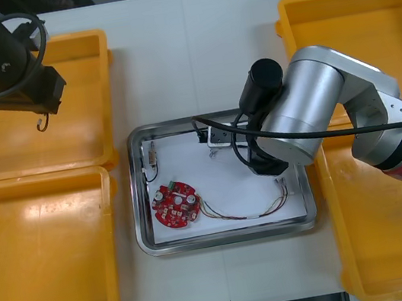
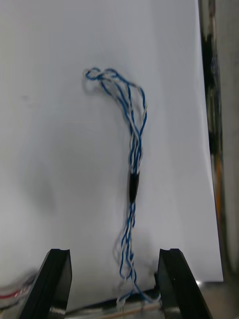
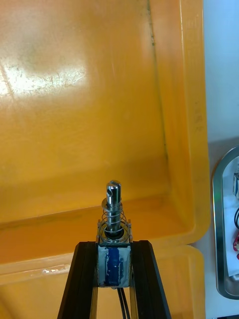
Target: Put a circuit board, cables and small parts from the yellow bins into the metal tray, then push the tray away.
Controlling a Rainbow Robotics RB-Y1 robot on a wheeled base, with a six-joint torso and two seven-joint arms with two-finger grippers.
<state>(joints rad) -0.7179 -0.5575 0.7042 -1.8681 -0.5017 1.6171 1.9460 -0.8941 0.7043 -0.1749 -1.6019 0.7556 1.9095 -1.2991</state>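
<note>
- Left end effector: pinches metal part by its body, over bin; likely rigid, light.
- Right end effector: spread above cable in tray; likely limp, best taken mid-sleeve.

The front camera is looking steeply down from above the arms at the bench, metal tray central, yellow bins at 9 and 3 o'clock. The right wrist camera is riding close over the tray's white floor, facing past the spread right tool. The left wrist camera is hanging close above the 10 o'clock bin, past the left tool pinching a small metal part, also catching the tray's rim; the front view is sharing both.
</note>
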